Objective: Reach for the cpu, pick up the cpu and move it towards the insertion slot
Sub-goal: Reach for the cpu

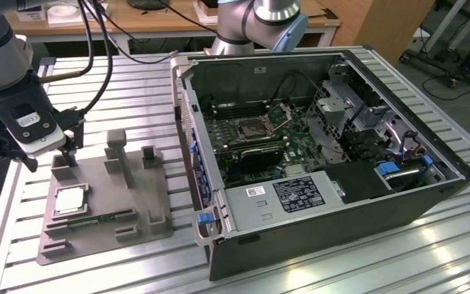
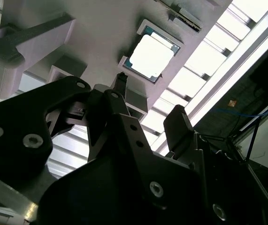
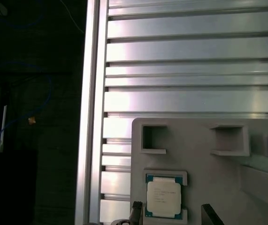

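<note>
The cpu is a small square chip with a silver top. It lies flat in a recess of the grey holder at the exterior view's left. It also shows in the second wrist view and in the first wrist view. My gripper hangs open above the holder's far corner, a short way behind the cpu, with nothing between its black fingers. The insertion slot is a dark square socket on the board inside the open computer case, with its metal flap raised.
The open case stands to the exterior view's right of the holder on a slatted aluminium table. Grey posts rise from the holder, and a green memory stick lies near its front. The table's edge runs close beside the holder.
</note>
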### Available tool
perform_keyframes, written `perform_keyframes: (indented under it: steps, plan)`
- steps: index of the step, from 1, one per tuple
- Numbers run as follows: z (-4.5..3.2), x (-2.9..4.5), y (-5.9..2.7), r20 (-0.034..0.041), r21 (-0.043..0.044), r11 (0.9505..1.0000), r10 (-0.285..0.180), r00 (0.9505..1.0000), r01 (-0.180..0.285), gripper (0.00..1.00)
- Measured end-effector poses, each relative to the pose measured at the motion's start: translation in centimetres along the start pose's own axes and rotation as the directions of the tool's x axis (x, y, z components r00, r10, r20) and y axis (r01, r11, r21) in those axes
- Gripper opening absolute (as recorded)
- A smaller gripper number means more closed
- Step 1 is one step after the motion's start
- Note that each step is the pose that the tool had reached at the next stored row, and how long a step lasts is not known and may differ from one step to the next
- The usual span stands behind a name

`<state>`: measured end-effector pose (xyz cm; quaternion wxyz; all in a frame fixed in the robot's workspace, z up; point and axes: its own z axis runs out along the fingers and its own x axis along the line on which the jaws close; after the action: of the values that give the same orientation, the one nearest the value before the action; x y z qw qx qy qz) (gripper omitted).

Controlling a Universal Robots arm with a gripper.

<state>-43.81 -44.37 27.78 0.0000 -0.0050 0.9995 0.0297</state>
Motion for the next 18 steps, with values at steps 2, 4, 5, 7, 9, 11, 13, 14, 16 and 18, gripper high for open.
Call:
perform_keyframes:
  steps: [2, 4, 5, 7, 9, 11, 13, 14, 16, 18]
  plan:
    - [0.09, 0.01, -0.01, -0.0001, 0.0001, 1.0000, 0.000, 1.0000, 0.000, 0.59]
    - [0.15, 0.01, -0.01, -0.0001, 0.0000, 1.0000, 0.000, 1.0000, 0.000, 0.59]
    - [0.19, 0.01, -0.01, 0.0000, 0.0000, 1.0000, 0.000, 1.0000, 0.000, 0.59]
    - [0.27, 0.01, -0.02, 0.0000, 0.0000, 1.0000, 0.000, 1.0000, 0.000, 0.59]
    - [0.33, 0.01, -0.02, -0.0001, 0.0000, 1.0000, 0.000, 1.0000, 0.000, 0.59]
    - [0.40, 0.01, -0.03, 0.0000, 0.0000, 1.0000, 0.000, 1.0000, 0.000, 0.59]
    - [0.47, 0.01, -0.03, 0.0001, -0.0001, 1.0000, 0.000, 1.0000, 0.000, 0.59]
    - [0.52, 0.01, -0.03, 0.0002, -0.0001, 1.0000, 0.000, 1.0000, 0.000, 0.59]
    - [0.68, 0.01, -0.04, 0.0001, -0.0001, 1.0000, 0.000, 1.0000, 0.000, 0.59]
    - [0.98, 0.02, -0.06, 0.0000, 0.0000, 1.0000, 0.000, 1.0000, 0.000, 0.59]
